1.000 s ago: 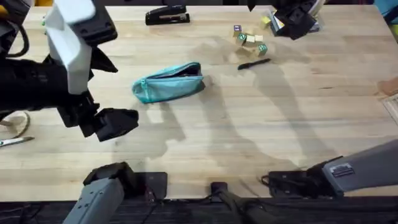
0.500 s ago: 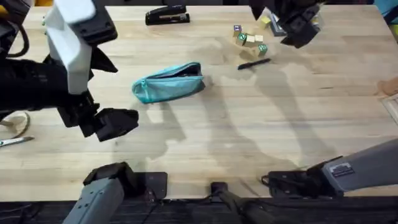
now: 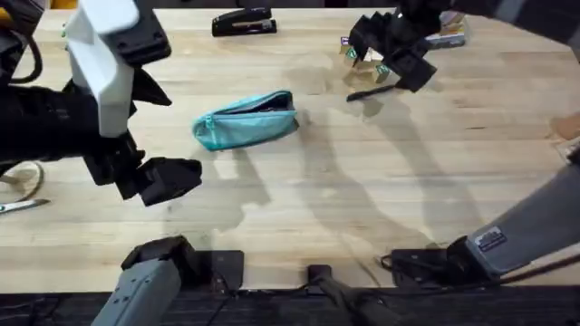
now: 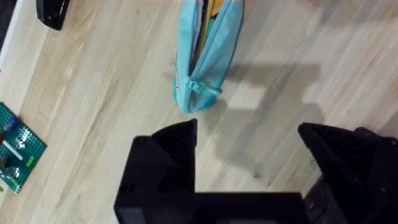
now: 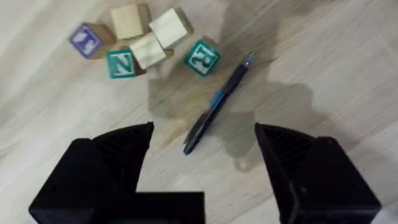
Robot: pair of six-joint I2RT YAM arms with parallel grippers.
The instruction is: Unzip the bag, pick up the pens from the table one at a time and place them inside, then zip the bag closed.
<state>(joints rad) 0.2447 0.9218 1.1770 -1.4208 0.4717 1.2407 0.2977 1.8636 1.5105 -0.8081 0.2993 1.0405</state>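
Note:
The teal bag (image 3: 246,119) lies on the table (image 3: 381,181) left of centre. In the left wrist view the bag (image 4: 208,50) has its zip parted, with something yellow showing inside. My left gripper (image 3: 168,178) hangs open, above the table and nearer the front edge than the bag; in its own view the left gripper (image 4: 249,149) is apart from the bag. A thin black pen (image 3: 370,92) lies at the back right beside the blocks. My right gripper (image 3: 394,54) hovers open over it; the pen (image 5: 217,102) lies just beyond the right gripper (image 5: 205,162), untouched.
Several small letter blocks (image 3: 362,59) sit right behind the pen, also close to the pen as blocks (image 5: 149,40) in the right wrist view. A black stapler (image 3: 243,22) lies at the back edge. Scissors (image 3: 18,206) lie at the far left.
My right gripper has come down lower above the pen and blocks. The left arm, bag and pen have not moved.

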